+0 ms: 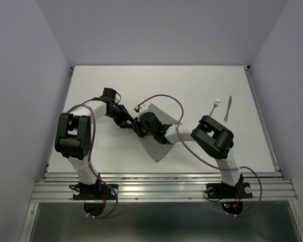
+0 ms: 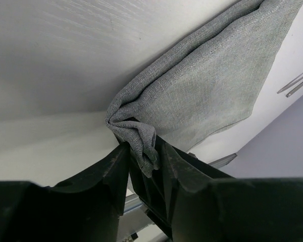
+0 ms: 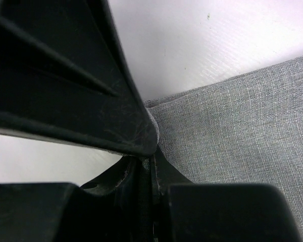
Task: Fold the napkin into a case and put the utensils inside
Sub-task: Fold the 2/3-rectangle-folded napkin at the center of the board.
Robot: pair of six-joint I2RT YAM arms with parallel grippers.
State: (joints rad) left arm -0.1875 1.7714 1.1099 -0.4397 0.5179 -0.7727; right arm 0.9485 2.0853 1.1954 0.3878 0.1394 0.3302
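The grey napkin [image 1: 160, 143] lies on the white table near the middle, partly under my arms. My left gripper [image 1: 133, 122] is opening around a bunched corner of the napkin [image 2: 141, 143], which hangs crumpled between the jaws. My right gripper [image 1: 141, 126] is shut on the napkin's edge [image 3: 227, 131], with a thin strip of cloth pinched between the jaws. The two grippers meet close together at the napkin's left side. The silver fork [image 1: 215, 106] and the silver knife [image 1: 228, 109] lie side by side at the far right. They also show faintly in the left wrist view [image 2: 295, 83].
The white table [image 1: 116, 80] is walled by pale panels on the left, back and right. An aluminium rail [image 1: 161, 189] runs along the near edge, with both arm bases bolted to it.
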